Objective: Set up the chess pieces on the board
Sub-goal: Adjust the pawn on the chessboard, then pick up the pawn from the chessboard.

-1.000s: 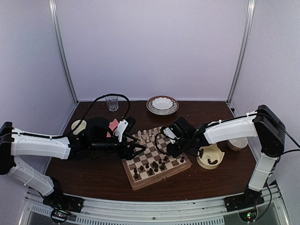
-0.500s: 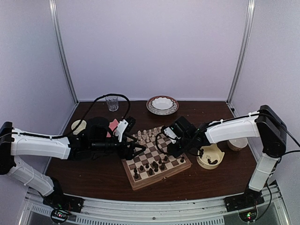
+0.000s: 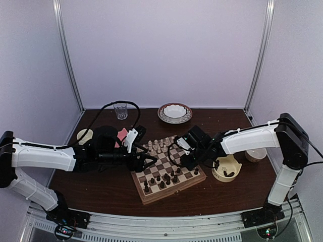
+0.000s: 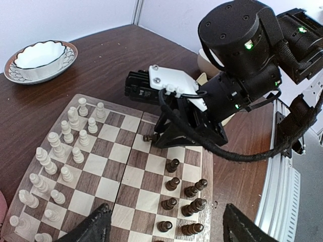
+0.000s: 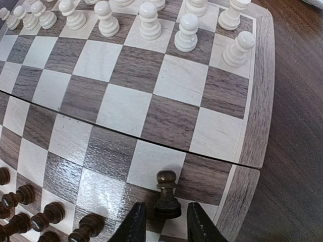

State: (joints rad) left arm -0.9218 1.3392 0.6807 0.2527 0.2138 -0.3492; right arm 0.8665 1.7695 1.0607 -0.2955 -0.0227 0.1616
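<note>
Top: I see a cream cup [image 3: 226, 169] just right of the board [image 3: 174, 188], holding dark chess pieces [image 3: 228, 174] | Left wrist: left gripper [image 4: 169, 227] spread wide, empty, over the board's left side; white bowl [image 4: 40, 56] on a saucer, far | Right wrist: right gripper [image 5: 166, 224] narrowly parted around a dark pawn [image 5: 166, 194] lying on its side at the right edge.

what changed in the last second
The right arm shifted very slightly; direction unclear. The right end effector straddles a small dark brown wooden pawn lying on its side on the square wooden chessboard, fingers clear of it. The open left end effector and other pieces stayed put.
</note>
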